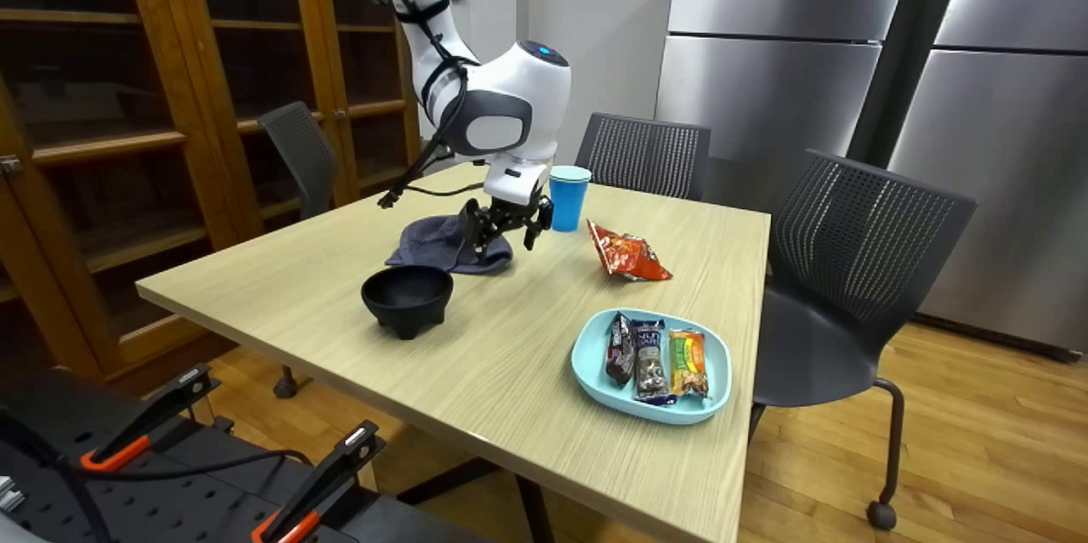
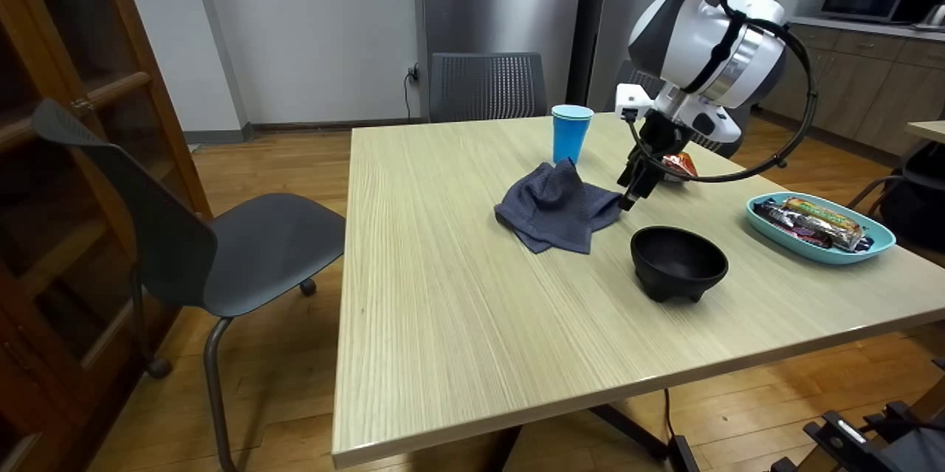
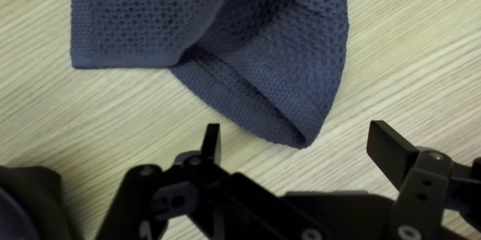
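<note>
Blue cup [image 1: 568, 203] upright near red bag [image 1: 631, 257]; black bowl [image 1: 407, 296]; turquoise tray [image 1: 663, 414] with three wrapped bars [image 1: 650, 360]; dark chairs [image 1: 643, 154].

Wrist view: top edge crops towel [image 3: 278, 56], bottom edge crops gripper [image 3: 293, 133]. Dark shape [image 3: 35, 198], lower left: cut off, can't ID. In an exterior view gripper and cable [image 2: 727, 178] partly hide red packet [image 2: 681, 164]. Fine print on snack bars [image 1: 651, 360] too small.

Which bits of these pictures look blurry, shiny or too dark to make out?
In the wrist view, the cloth shows its weave clearly, but a dark shape at the lower left is blurred and parts of the pincer fade into black; in both exterior views, the steel refrigerators have a soft pale sheen, and the wooden cabinet looks murky behind its panes.
</note>
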`<state>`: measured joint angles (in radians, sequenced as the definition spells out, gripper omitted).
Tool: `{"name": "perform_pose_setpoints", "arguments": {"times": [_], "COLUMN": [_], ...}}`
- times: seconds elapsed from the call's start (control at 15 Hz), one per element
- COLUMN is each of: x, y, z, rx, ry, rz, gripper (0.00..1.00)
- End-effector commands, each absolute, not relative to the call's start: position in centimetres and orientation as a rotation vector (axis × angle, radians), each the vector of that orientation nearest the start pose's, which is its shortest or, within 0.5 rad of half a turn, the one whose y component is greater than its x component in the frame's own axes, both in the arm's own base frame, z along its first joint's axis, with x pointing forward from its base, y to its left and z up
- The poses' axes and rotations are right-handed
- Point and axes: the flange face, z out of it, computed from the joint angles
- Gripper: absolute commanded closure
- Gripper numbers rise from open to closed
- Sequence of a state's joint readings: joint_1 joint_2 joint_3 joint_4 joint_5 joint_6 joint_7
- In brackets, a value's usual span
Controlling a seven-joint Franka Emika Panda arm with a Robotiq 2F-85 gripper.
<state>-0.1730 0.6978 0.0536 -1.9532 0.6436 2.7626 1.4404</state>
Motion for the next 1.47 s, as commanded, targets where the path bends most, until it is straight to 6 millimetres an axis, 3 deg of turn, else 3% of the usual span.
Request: {"name": "perform_pose_setpoints", "arguments": {"times": [0.0, 0.07, 0.67, 0.93, 1.4], "x": [61.3, 61.4, 61.6, 61.6, 61.5], "y": [-9.9, -9.9, -10.1, -9.9, -8.7], "z": [12.2, 12.2, 12.0, 12.6, 16.5], "rx": [-1.383, -1.387, -1.391, -1.391, -1.437], "ry": [2.473, 2.469, 2.472, 2.468, 2.378], "rz": [0.165, 0.165, 0.164, 0.15, 0.015], "gripper": [0.24, 0.26, 0.98, 0.99, 0.99]}}
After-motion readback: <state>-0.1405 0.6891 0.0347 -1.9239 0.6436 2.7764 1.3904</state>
